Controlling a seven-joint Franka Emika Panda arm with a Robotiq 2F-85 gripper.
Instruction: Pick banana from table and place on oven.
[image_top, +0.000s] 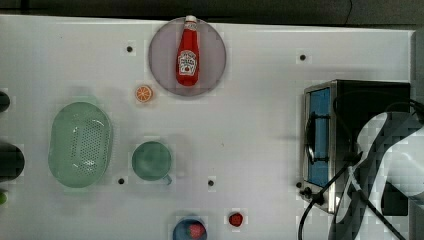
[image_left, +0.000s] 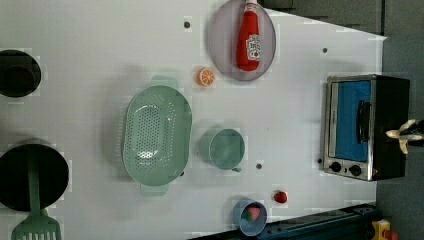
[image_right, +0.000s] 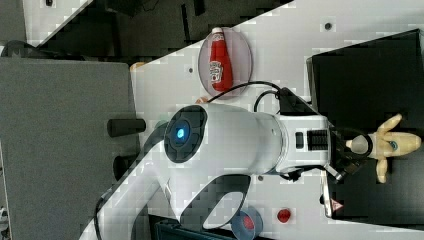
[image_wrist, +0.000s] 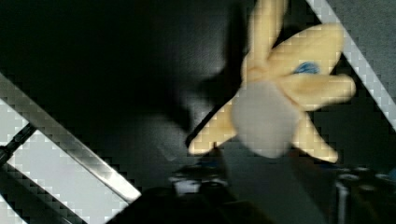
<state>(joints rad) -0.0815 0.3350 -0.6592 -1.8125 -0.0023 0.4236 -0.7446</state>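
The banana (image_right: 385, 145) lies over the black top of the oven (image_right: 360, 65), its peel strips splayed out, just beyond the tip of the gripper (image_right: 350, 147) in the right view. In the wrist view the banana (image_wrist: 280, 102) shows against the dark oven top (image_wrist: 116, 70). The fingers are apart, not clamped on the banana. On the white table (image_top: 260, 125) sit a ketchup bottle (image_top: 188, 52) on a plate (image_top: 160, 60), a green colander (image_top: 80, 145) and a green cup (image_top: 151, 161).

Bright even light, blocky, blurred wrist view
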